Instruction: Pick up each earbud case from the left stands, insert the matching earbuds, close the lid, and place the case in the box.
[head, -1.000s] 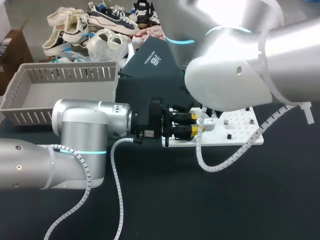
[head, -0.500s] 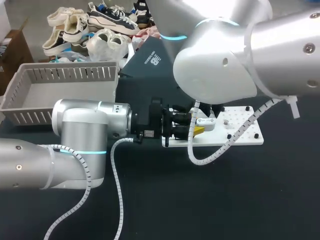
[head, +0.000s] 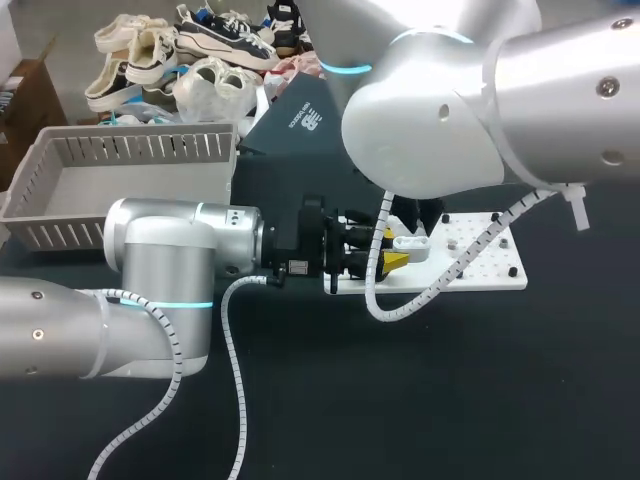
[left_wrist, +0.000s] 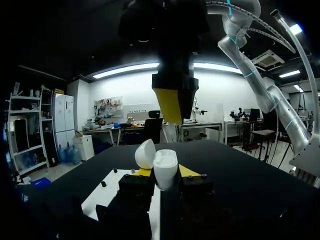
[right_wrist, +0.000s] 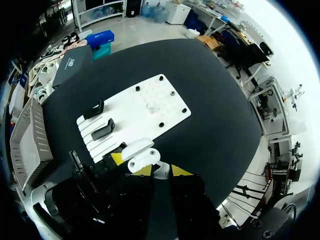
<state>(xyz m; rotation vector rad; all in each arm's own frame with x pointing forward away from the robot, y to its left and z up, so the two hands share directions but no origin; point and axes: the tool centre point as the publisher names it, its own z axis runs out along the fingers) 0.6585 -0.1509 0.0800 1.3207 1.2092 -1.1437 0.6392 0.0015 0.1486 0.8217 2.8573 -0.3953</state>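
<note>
A plain black worktop (head: 430, 400) spreads across the lower part of the frame and up its right side, matte, evenly lit, one flat dark tone.

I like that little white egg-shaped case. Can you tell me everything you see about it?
The case is small, white, rounded and smooth, like shiny plastic. Its lid is flipped open and leans to one side. The case stands upright, pinched between the yellow tips of the left tool, near the end of a white board. The right tool hangs just above it without touching.
</note>
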